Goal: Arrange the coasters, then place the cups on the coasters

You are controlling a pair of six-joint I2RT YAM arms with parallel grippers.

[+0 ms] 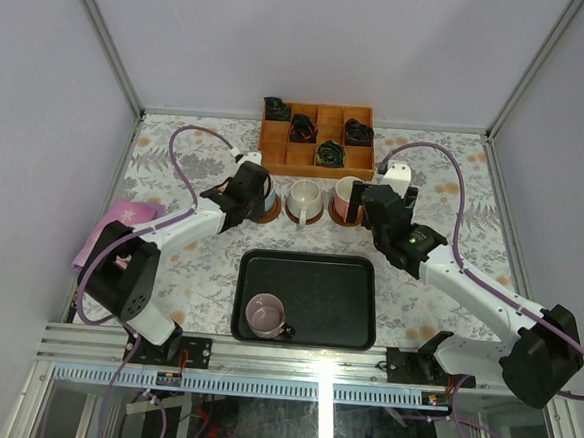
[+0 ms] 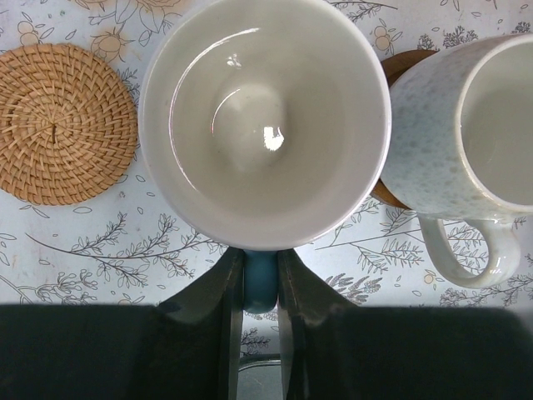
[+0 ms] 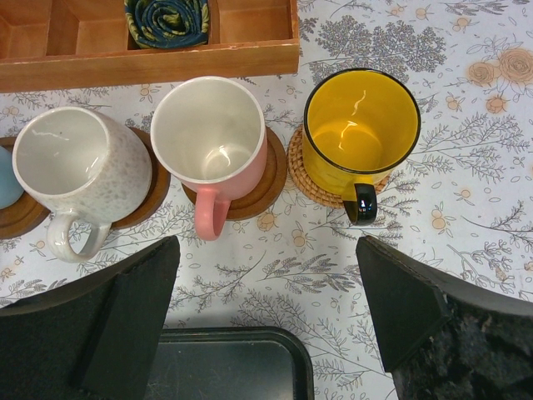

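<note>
Your left gripper (image 2: 261,260) was closed on the handle (image 2: 261,287) of the blue cup (image 2: 265,125), which stood on a brown coaster (image 3: 17,218) beside the cream cup (image 2: 466,125). Your right gripper (image 3: 266,250) was wide open and empty, near the pink cup (image 3: 212,137).

The floral table (image 1: 168,271) bears a wooden grid box (image 1: 317,141) at its far edge. A black tray (image 1: 316,301) lies by the near edge, coasters (image 2: 62,125) between.

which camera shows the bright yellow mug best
The right wrist view: the bright yellow mug with dark rim and handle sits whole and unobstructed on a tan woven round coaster. In the top external view the right arm covers it; the left wrist view leaves it out.
</note>
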